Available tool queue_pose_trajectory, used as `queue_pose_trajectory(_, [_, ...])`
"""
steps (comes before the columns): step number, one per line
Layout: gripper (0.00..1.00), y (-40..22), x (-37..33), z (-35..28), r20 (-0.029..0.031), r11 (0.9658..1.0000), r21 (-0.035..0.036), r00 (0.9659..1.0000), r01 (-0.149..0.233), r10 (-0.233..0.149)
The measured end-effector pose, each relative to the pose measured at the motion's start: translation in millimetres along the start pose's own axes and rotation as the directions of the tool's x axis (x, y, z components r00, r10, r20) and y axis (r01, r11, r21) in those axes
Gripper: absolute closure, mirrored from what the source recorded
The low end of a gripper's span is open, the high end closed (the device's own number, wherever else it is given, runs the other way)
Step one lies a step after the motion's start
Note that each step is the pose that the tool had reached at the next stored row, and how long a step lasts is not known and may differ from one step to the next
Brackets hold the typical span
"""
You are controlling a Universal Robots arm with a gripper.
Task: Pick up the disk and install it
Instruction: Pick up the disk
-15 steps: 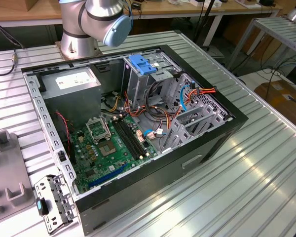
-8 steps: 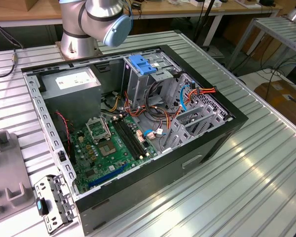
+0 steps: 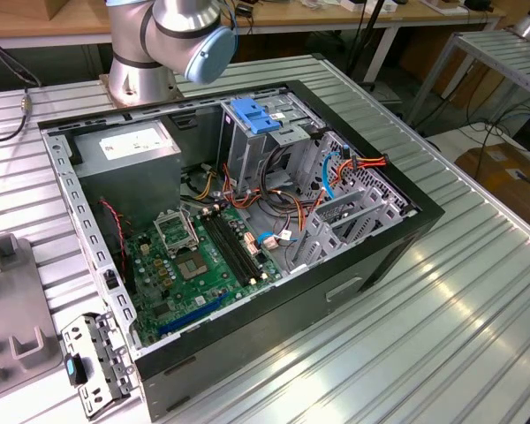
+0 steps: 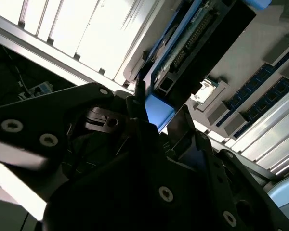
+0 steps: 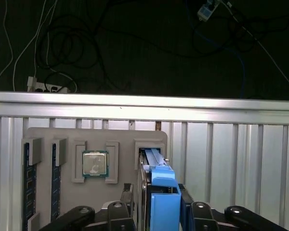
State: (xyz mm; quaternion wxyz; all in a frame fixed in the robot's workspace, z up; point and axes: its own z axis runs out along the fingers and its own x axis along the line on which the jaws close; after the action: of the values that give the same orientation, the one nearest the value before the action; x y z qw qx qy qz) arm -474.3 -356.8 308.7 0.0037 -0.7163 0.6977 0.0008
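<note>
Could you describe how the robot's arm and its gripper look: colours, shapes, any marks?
The arm is built of round silver-grey metal segments, with a light blue cap on one joint. The gripper is black and angular, with round silver screws on it.

Ribbed metal table [image 3: 442,327] runs corner to corner. The open computer case [image 3: 362,265] sits dead centre on it, a grey tray [image 3: 9,344] lies at the lower left edge, and the arm base [image 3: 137,79] is planted upper left.
</note>
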Motion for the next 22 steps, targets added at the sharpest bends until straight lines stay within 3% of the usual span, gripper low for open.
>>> queue_pose_trajectory(1, [0.50,0.0,0.0,0.1,0.0001,1.0000,0.0002,1.0000,0.000,0.000])
queue_pose_trajectory(2, [0.57,0.0,0.0,0.2,0.0001,1.0000,0.0002,1.0000,0.000,0.000])
queue_pose_trajectory(9, [0.57,0.0,-0.9,13.2,0.0001,1.0000,0.0001,1.0000,0.000,0.000])
queue_pose_trajectory(22, [0.57,0.0,-1.1,14.7,0.0001,1.0000,0.0000,1.0000,0.000,0.000])
